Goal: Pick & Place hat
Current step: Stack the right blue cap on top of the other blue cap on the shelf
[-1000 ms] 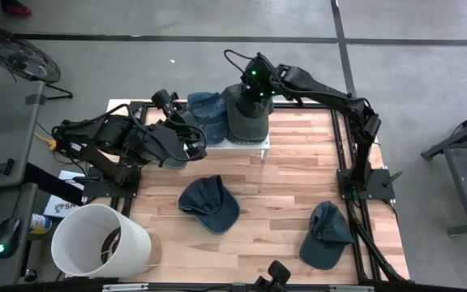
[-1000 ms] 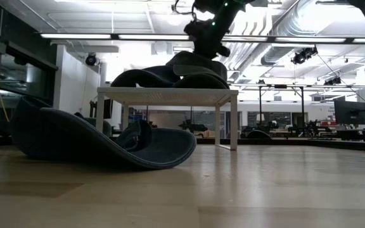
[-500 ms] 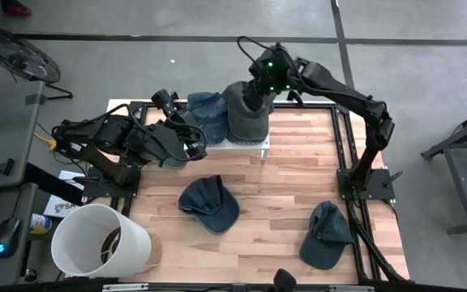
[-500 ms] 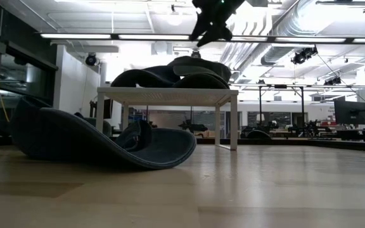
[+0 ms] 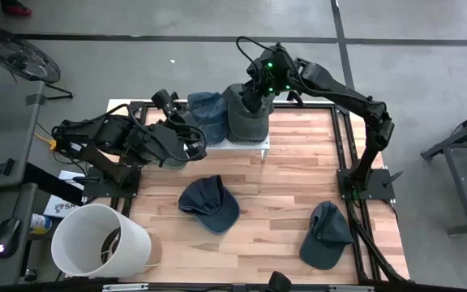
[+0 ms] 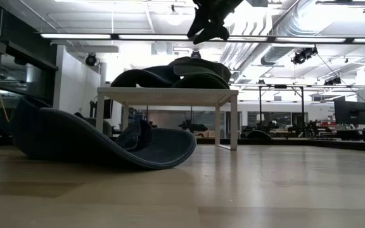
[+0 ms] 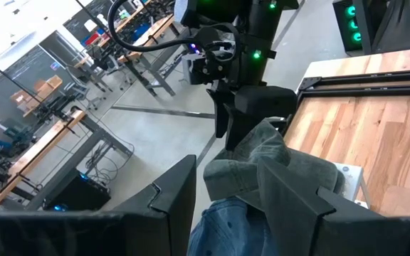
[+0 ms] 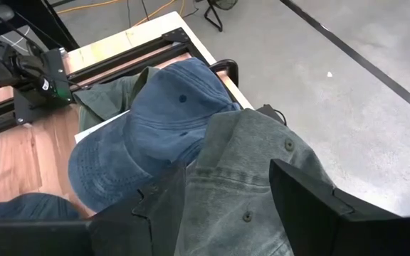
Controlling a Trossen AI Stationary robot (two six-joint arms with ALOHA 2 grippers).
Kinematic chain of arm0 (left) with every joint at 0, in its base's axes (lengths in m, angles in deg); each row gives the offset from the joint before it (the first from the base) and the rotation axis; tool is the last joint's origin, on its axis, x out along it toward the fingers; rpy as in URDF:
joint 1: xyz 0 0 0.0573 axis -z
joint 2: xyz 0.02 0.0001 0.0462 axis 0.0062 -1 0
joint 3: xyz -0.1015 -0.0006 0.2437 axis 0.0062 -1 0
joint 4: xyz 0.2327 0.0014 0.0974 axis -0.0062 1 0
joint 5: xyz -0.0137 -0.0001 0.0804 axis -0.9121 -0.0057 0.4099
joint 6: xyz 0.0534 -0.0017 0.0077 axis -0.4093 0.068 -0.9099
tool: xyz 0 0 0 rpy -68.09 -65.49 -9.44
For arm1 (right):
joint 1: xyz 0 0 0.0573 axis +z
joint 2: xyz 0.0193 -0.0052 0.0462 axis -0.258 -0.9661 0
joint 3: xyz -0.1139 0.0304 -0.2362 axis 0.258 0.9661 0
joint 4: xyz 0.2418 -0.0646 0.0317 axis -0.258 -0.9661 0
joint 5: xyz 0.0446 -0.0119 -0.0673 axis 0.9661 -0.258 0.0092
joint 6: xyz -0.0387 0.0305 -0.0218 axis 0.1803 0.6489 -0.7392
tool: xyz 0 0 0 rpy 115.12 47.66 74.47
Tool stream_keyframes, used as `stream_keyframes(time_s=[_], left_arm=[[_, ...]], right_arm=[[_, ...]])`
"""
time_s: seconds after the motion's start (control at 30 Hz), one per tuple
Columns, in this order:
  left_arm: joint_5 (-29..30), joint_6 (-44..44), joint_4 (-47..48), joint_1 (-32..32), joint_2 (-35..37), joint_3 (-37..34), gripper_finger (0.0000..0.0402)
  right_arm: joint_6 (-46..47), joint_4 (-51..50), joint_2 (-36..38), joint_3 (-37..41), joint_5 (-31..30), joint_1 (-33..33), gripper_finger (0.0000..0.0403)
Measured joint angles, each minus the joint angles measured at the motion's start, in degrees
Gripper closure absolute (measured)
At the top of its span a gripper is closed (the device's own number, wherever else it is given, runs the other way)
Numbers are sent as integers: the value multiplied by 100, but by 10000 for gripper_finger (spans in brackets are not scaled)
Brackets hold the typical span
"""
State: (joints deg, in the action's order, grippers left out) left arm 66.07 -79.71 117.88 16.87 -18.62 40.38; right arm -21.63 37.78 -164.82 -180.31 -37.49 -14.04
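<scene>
A grey-green hat lies crown up on a small white stand at the table's far side. It overlaps a blue cap and rests partly on it. My right gripper hangs open just above the grey-green hat, touching nothing; in the low view it is clear of the pile. My left gripper waits open beside the stand's left end, pointing at the hats. A dark blue hat and a grey hat lie on the wooden table.
A white bucket stands at the near left corner. A dark green hat lies on the table left of the stand, partly hidden by my left arm. Black frame rails border the table. Bare wood lies between the stand and the two nearer hats.
My right gripper has opened and let go of the grey-green hat, then risen clear of it, drifting slightly toward the table's far right. The hat stays on the stand on top of the pile.
</scene>
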Motion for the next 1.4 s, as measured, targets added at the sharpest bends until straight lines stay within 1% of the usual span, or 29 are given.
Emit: stream_keyframes(time_s=[0.3, 0.6, 0.83, 1.0, 1.07, 1.13, 1.3, 1.4], left_arm=[[0, 4, 1, 1, 0, 0, 254], [-5, 18, 2, 2, 0, 0, 254], [-9, 264, 133, 2, 0, 0, 254], [-8, 767, 317, -76, 0, 0, 254], [-89, 1041, 470, -253, 0, 0, 254], [-361, 1480, 754, -560, 0, 0, 254], [-1328, 2570, 1616, -1720, 0, -2, 254], [-2027, 3079, 1920, -2433, 0, -2, 254]], right_arm=[[-4, 0, 71, 9, 85, 13, 207], [-194, -186, 812, 9, 240, 169, 208], [-425, -857, 1490, 9, 220, 511, 208], [-435, -1503, 1921, 9, -123, 732, 208], [-435, -1791, 2079, 9, -237, 786, 208], [-435, -2044, 2227, 9, -319, 831, 208], [-477, -2486, 2516, 9, -335, 905, 208], [-600, -2715, 2658, 9, -341, 918, 208]])
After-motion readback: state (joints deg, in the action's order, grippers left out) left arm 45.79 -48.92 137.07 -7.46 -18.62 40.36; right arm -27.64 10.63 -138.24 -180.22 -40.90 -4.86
